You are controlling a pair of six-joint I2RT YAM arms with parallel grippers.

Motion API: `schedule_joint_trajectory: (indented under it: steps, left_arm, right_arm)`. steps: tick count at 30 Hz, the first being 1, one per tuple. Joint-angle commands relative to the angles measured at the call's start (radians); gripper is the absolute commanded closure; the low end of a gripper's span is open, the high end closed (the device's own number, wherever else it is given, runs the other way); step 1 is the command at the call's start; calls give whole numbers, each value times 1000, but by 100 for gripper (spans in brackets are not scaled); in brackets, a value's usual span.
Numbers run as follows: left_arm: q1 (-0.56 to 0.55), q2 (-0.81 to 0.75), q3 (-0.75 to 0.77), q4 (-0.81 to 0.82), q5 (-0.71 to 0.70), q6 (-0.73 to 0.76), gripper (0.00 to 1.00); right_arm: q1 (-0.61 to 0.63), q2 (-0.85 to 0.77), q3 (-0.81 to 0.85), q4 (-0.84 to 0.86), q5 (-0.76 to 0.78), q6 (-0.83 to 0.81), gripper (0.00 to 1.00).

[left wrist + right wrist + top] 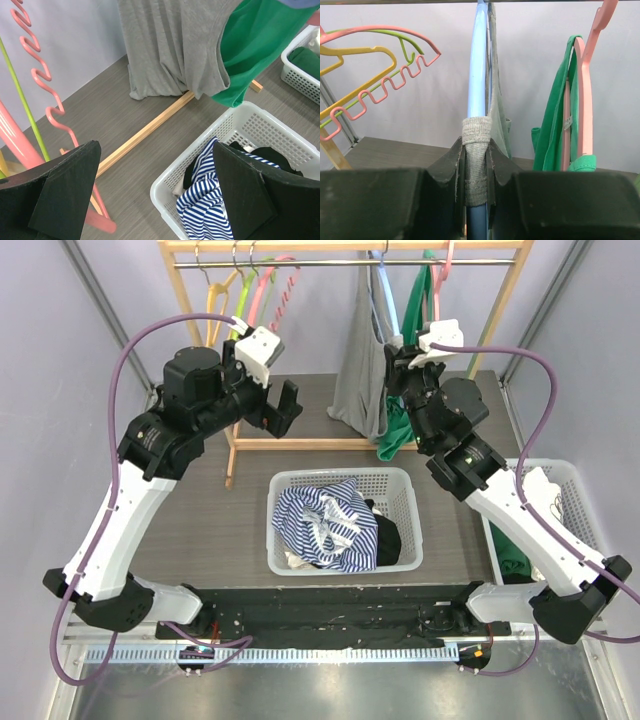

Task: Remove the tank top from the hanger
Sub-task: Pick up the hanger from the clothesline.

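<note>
A grey tank top (362, 360) hangs on a light blue hanger (385, 295) from the wooden rack's rail. In the right wrist view my right gripper (476, 170) is shut on the grey strap (476, 131) bunched around the blue hanger arm (478, 65). In the top view the right gripper (398, 352) sits at the tank top's right shoulder. My left gripper (283, 405) is open and empty, to the left of the tank top's hem. The left wrist view shows the grey cloth (172, 47) hanging down to the table.
A green garment (418, 300) hangs on a pink hanger (587, 75) just right of the tank top. Empty yellow, green and pink hangers (245, 290) hang at the left. A white basket (343, 520) holds striped and dark clothes. Another basket (560, 510) stands at the right.
</note>
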Motion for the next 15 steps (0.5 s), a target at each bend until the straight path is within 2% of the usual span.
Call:
schedule_joint_trajectory:
  steps: [1,7,10,11,15]
  left_arm:
    - [10,-21,-4,12,13,-4,0]
    - [16,-24,0,15,13,-9,0]
    - [16,-21,6,18,16,-6,0]
    - [16,-9,18,17,23,1,0]
    - [16,21,54,17,35,5,0]
  right_arm:
    - [1,-46,89,199,-40,11,99]
    - [5,-77,110,70,-99,38,99]
    - [14,-106,156,-120,-182,49,99]
    - [14,-123,187,-234,-259,63,99]
    - [15,-196,259,-470,-397,94,99]
